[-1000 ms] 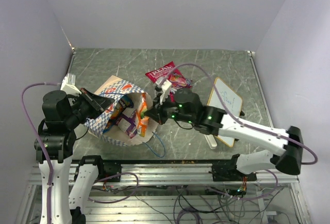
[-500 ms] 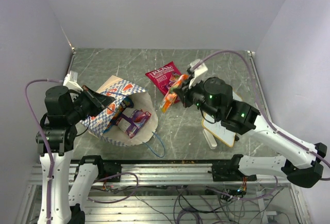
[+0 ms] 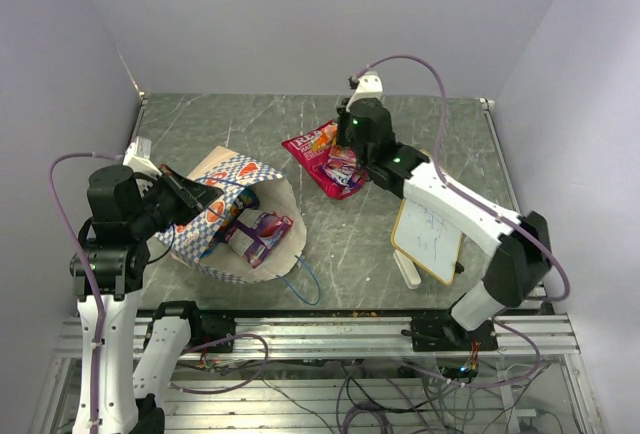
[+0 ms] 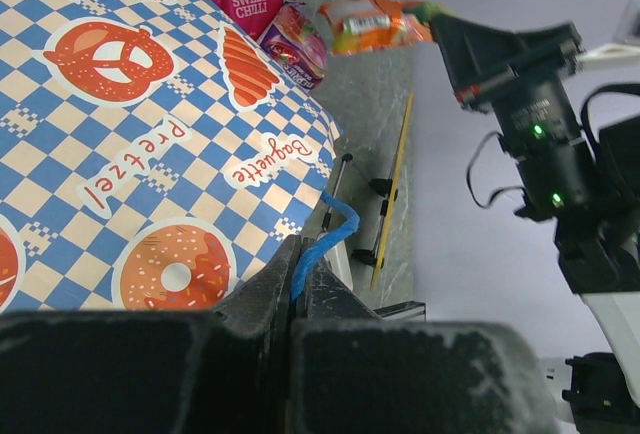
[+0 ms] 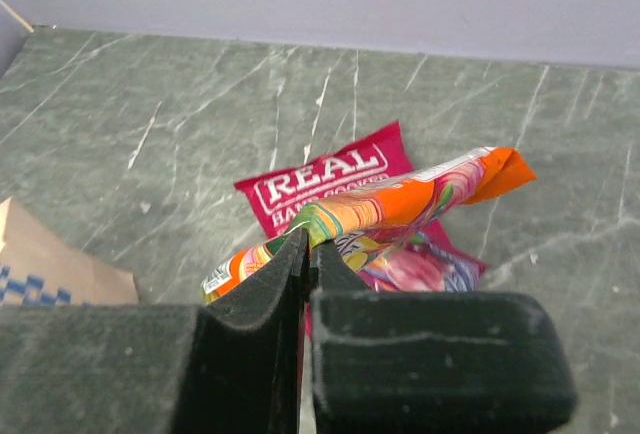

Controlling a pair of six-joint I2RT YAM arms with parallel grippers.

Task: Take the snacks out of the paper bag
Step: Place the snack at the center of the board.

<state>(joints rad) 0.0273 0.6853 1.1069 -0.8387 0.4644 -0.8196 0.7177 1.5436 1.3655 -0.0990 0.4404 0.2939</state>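
Pale walls enclosed a grey-green marbled table [image 3: 430, 129]. At its left side, the left hand [image 4: 300, 289] was pinched shut on the thin blue string handle [image 4: 335, 229] of the blue-and-white checkered paper bag [image 4: 150, 144], printed "Pretzel", "Baguette" and "Croissant". A purple packet [image 3: 263, 234] lay in the bag's mouth. Stretched toward the far middle, the right hand [image 5: 305, 254] was clamped on a glossy orange packet [image 5: 400, 204], above the red bag [image 5: 320, 176] lettered "REAL" and "SWEET CHILLI".
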